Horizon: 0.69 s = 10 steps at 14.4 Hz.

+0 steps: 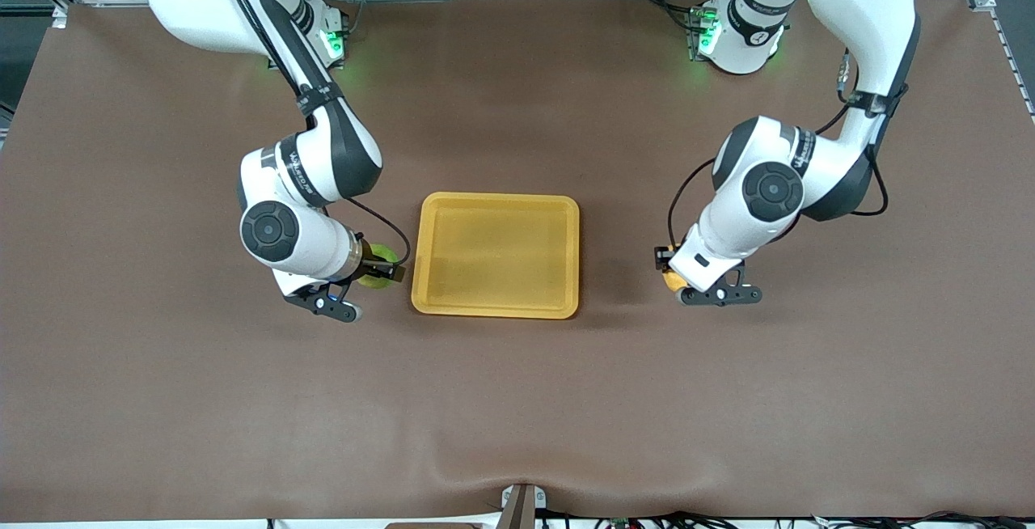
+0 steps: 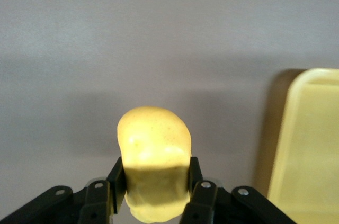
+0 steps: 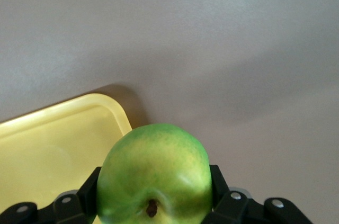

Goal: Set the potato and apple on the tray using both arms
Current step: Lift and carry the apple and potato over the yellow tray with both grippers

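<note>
Basically, both arms were holding fruit up over the brown table (image 1: 517,399) on either side of the yellow tray (image 1: 496,307), which sat bare at mid-table. Right gripper (image 1: 378,268) was clamped on the green apple (image 3: 154,179), at the tray's 9 o'clock, just beside its rim toward the right arm's end. Left gripper (image 1: 673,274) was clamped on the potato (image 2: 154,155), at the tray's 3 o'clock, clearly apart from the rim.

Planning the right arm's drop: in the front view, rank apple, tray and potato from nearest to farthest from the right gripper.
1. apple: clamped in the right gripper.
2. tray: beside it, mid-table.
3. potato: in the left gripper, toward the left arm's end.
</note>
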Motion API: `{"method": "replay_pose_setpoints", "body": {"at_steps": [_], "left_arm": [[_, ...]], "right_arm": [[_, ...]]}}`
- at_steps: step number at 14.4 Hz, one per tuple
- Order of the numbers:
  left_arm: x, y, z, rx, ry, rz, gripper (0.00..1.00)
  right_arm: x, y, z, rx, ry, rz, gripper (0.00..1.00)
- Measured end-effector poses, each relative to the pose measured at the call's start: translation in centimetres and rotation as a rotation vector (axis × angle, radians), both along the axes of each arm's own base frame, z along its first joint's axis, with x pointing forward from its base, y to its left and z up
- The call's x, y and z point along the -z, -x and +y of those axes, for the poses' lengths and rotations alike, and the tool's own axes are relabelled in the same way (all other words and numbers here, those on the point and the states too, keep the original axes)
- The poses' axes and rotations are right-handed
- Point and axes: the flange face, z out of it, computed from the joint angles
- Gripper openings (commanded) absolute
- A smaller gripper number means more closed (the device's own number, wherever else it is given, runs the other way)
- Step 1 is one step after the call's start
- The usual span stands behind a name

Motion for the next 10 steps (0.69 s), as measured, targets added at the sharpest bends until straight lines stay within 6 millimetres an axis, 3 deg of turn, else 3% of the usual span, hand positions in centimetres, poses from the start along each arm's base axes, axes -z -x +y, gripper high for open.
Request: {"method": "replay_pose_setpoints", "body": {"at_steps": [3, 10], "left_arm": [[-2.2, 1.2, -2.2, 0.039, 0.014, -0.017, 0.00], [-3.1, 3.1, -7.3, 0.077, 0.050, -0.020, 0.00]], "right_arm": [[0.4, 0.3, 0.8, 0.146, -0.001, 0.020, 0.00], [2.9, 2.8, 5.6, 0.431, 0.060, 0.053, 0.00]]}}
